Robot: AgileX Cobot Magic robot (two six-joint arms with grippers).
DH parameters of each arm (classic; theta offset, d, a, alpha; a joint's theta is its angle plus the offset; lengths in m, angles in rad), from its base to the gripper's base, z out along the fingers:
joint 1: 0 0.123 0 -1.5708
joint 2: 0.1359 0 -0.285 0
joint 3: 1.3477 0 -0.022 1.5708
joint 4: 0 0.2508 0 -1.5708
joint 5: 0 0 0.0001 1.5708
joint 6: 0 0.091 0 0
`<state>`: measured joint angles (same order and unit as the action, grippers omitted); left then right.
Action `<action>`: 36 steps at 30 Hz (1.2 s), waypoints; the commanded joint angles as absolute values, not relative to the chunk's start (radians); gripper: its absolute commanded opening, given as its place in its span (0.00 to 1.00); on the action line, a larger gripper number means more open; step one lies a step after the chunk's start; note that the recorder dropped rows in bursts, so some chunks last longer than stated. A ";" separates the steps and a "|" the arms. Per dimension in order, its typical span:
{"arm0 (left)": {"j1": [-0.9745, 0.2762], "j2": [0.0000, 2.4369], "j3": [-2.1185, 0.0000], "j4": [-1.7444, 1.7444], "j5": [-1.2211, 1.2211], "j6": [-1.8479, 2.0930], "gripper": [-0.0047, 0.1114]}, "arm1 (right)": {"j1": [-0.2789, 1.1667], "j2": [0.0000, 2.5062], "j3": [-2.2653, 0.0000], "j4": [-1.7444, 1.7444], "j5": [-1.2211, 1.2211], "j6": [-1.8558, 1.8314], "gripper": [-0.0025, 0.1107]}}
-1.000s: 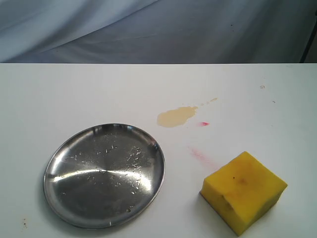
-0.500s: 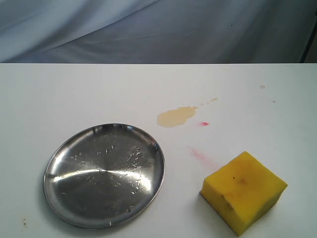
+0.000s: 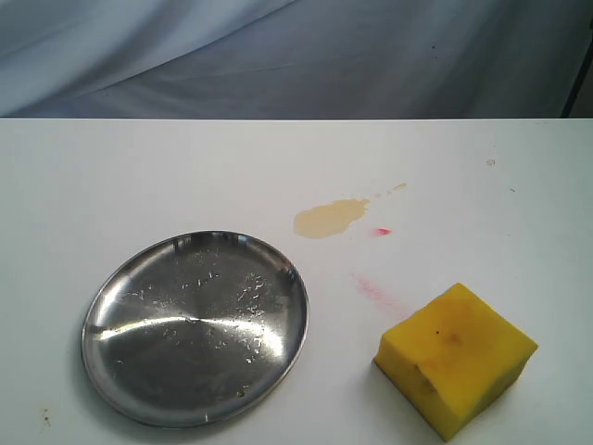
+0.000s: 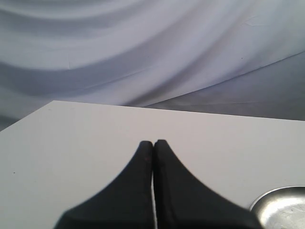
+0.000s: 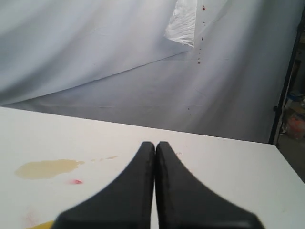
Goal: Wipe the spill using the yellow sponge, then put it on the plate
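The yellow sponge (image 3: 456,359) lies on the white table at the front right, untouched. A tan spill (image 3: 329,217) with small trailing droplets sits near the table's middle, also seen in the right wrist view as the spill (image 5: 45,168). The steel plate (image 3: 196,326) rests at the front left with nothing on it; its rim shows as the plate (image 4: 281,206) in the left wrist view. My left gripper (image 4: 153,142) is shut and holds nothing, above bare table. My right gripper (image 5: 155,143) is shut and holds nothing too; a sliver of the sponge (image 5: 42,225) shows beside it. Neither gripper appears in the exterior view.
Pink-red marks (image 3: 381,231) and a faint pink streak (image 3: 372,288) lie between spill and sponge. A grey cloth backdrop (image 3: 296,56) hangs behind the table's far edge. A dark stand (image 5: 285,81) is off the table's right side.
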<state>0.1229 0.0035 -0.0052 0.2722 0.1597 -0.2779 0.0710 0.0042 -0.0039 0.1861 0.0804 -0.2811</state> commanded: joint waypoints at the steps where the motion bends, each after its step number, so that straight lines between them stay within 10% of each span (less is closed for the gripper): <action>1: 0.118 0.000 0.000 0.273 0.159 -0.279 0.04 | 0.070 0.000 0.000 0.244 0.000 -0.279 0.02; 16: 0.118 0.000 0.000 0.273 0.159 -0.281 0.04 | 0.070 0.000 -0.205 0.240 -0.298 -0.276 0.02; 36: 0.118 0.000 0.000 0.273 0.159 -0.281 0.04 | 0.071 0.310 -0.508 0.240 0.270 -0.276 0.02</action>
<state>0.1229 0.0035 -0.0052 0.2722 0.1597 -0.2779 0.0710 0.2531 -0.4707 0.2489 0.1802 -0.2790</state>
